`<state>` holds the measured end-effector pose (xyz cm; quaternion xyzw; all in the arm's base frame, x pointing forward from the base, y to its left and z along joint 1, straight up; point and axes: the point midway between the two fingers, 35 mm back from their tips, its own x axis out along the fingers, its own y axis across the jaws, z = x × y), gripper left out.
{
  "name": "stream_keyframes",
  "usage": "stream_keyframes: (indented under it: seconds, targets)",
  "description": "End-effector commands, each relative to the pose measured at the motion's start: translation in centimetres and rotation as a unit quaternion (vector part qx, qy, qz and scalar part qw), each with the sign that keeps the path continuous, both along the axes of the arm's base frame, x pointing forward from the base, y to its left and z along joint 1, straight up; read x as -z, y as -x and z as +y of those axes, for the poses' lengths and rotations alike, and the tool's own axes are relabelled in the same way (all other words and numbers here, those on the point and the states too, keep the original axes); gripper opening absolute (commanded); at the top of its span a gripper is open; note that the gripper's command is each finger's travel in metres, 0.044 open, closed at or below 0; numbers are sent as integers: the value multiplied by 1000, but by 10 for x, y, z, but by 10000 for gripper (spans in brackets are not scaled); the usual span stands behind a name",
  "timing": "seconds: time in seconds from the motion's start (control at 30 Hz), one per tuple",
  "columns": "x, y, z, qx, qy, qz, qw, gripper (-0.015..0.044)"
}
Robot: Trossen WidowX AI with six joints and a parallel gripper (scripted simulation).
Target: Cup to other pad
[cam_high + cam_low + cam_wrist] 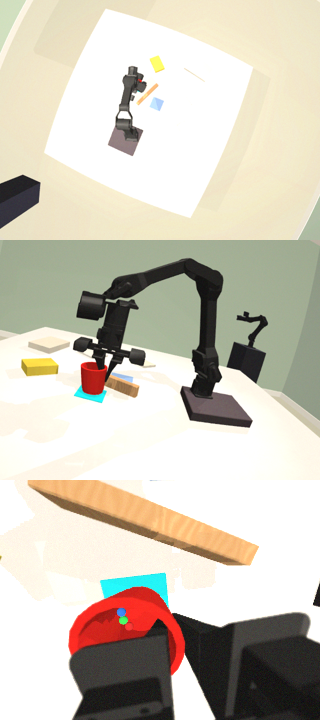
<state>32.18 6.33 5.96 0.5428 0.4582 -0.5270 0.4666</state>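
The red cylindrical cup (pixel 93 378) with three small coloured marbles (pixel 124 619) is held upright just above the cyan square pad (pixel 90 394), at 9 o'clock of the wooden bar (pixel 122 385), while the black gripper (pixel 106 367) pinches its rim, so only lowering and releasing remain.

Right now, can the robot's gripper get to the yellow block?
Probably not yet. The gripper is shut on the red cup, which is held just above the cyan pad. It would have to let go first. Nothing stands between the cup and the yellow block, so the way looks free afterwards.
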Motion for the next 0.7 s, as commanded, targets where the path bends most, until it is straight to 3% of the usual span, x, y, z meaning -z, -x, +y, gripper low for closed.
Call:
stream_keyframes:
  seconds: [0.0,0.43,0.6,0.67]
  targets:
    - [5,1,0,2,0,2,1000,0]
    - [2,0,0,0,0,1,1000,0]
    - [2,0,0,0,0,1,1000,128]
    - [2,0,0,0,0,1,1000,128]
